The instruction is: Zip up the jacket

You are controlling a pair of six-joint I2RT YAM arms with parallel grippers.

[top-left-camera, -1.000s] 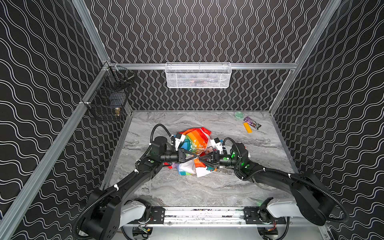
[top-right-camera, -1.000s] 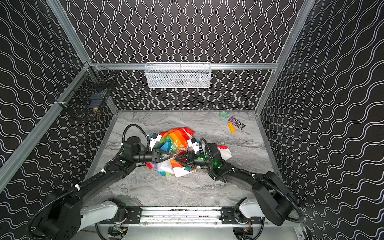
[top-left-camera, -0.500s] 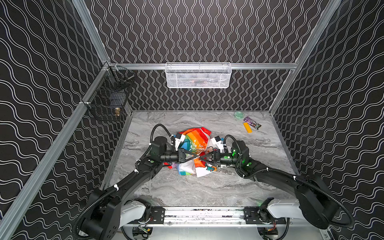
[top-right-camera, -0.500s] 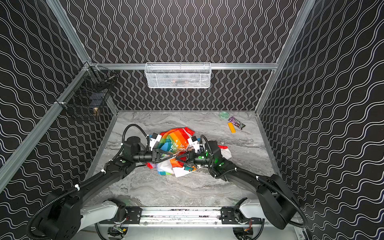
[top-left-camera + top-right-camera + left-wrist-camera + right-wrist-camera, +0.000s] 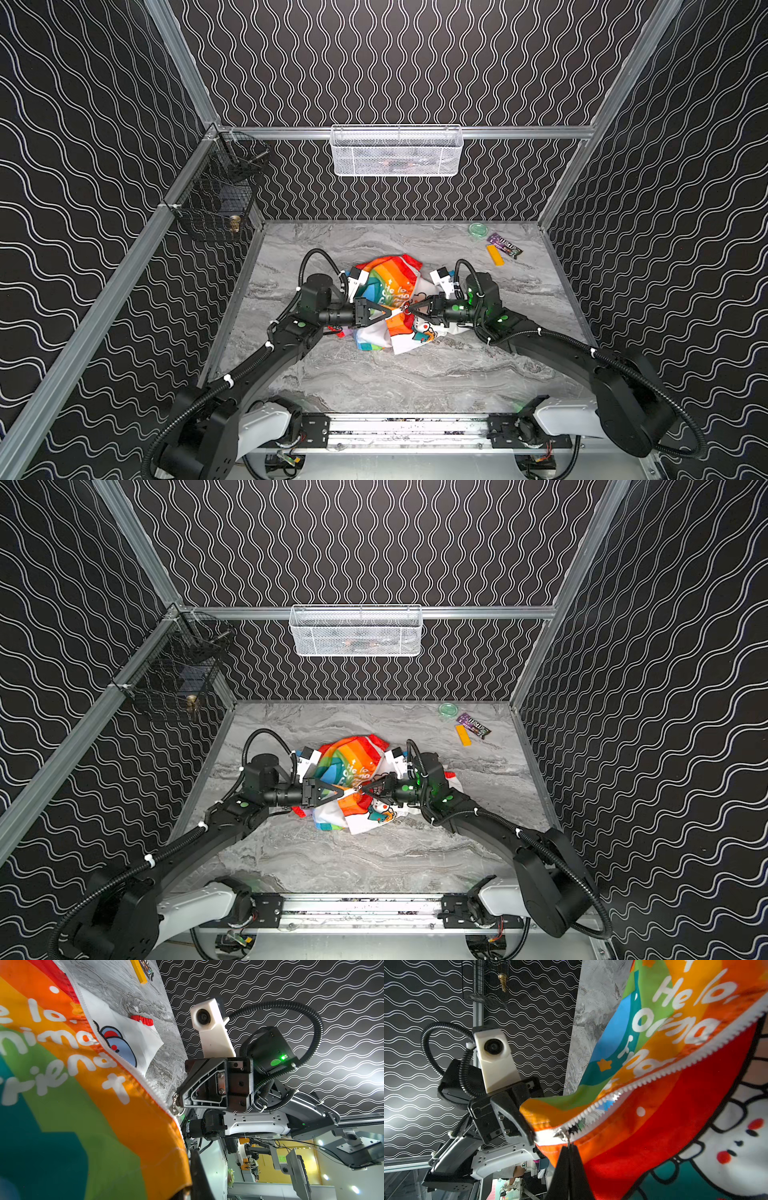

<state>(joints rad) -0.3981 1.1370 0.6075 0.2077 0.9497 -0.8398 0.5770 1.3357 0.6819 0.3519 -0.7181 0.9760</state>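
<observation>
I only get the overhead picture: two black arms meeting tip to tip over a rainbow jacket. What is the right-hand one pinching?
Observer: Its wrist camera shows the right end effector shut on the small metal zipper pull.
Operator: And the other arm?
Observer: The left end effector is clamped on the orange bottom edge of the jacket, right beside that pull.
Operator: So is it zipped?
Observer: Hardly; past the pull the white teeth stand apart.
</observation>
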